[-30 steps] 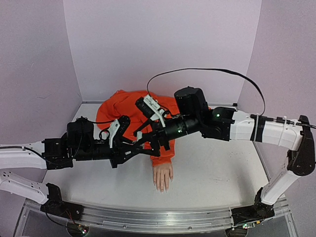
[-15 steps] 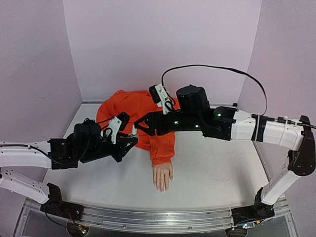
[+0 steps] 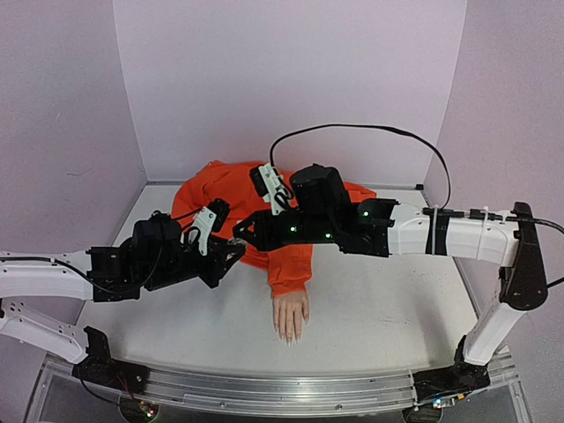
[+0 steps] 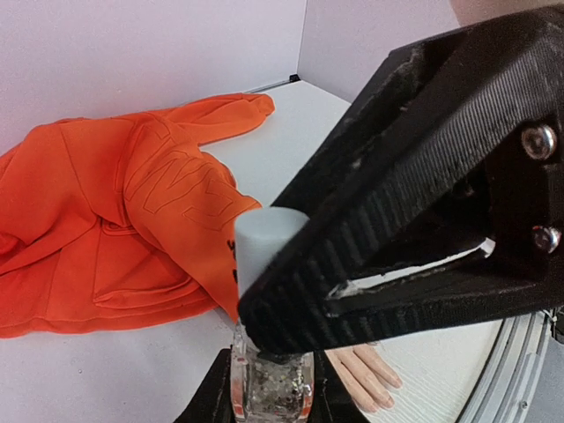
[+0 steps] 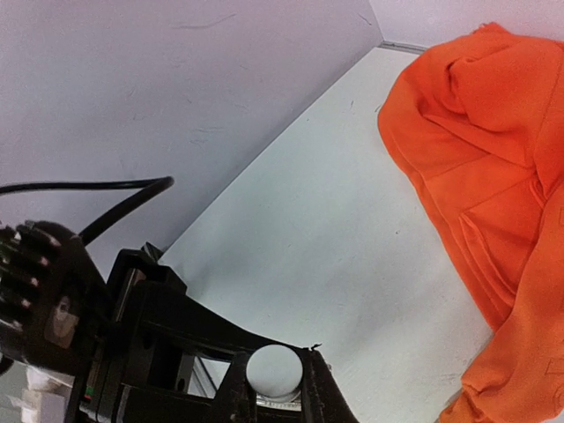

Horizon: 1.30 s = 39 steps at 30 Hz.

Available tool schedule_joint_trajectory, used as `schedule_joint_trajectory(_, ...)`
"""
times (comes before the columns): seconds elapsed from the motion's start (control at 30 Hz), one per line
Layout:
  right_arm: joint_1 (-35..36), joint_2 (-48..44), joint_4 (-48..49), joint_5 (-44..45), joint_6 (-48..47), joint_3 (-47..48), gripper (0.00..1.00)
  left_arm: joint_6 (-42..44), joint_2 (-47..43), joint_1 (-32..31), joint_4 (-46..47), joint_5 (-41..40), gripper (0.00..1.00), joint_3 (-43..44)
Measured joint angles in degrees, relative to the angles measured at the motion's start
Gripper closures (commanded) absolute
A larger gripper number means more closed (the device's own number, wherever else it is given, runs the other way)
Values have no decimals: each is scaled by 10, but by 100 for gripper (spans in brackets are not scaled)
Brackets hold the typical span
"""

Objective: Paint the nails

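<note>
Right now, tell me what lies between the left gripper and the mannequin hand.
Top view: only bare table between left gripper and mannequin hand; the orange sleeve borders it.

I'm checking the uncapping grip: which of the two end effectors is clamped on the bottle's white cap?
The right end effector: it pinches the white cap, whereas the left end effector holds the clear bottle beneath it.

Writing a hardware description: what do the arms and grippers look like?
Left arm and right arm: white links, black forearms; the right has green lights and a looping black cable. Left gripper and right gripper: black; the right's fingers ribbed wedges.
</note>
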Motion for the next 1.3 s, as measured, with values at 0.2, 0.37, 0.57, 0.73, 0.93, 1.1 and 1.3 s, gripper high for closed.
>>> schedule_joint_trajectory(0.2,-11,-6,13,-75,-107,-17,100,-14,-14,5,-22,50,100,0)
schedule_joint_trajectory(0.37,-41,-31,-9,-332,-245,-39,100,-10,-49,8,-51,246,100,0)
schedule_joint_trajectory(0.57,-29,-48,17,-473,-298,-47,83,9,-94,-9,-40,364,100,-5)
schedule_joint_trajectory(0.73,-18,-60,23,-409,-273,-54,24,20,-101,-6,-17,305,100,-14)
schedule_joint_trajectory(0.93,1,-82,3,-257,-202,-56,11,42,-92,0,-3,201,100,-14)
schedule_joint_trajectory(1.1,1,-87,-66,-151,-145,-36,17,62,-58,1,-14,139,100,-13)
schedule_joint_trajectory(1.3,1,-83,-130,-79,-101,15,29,75,-33,2,-29,100,100,-12)
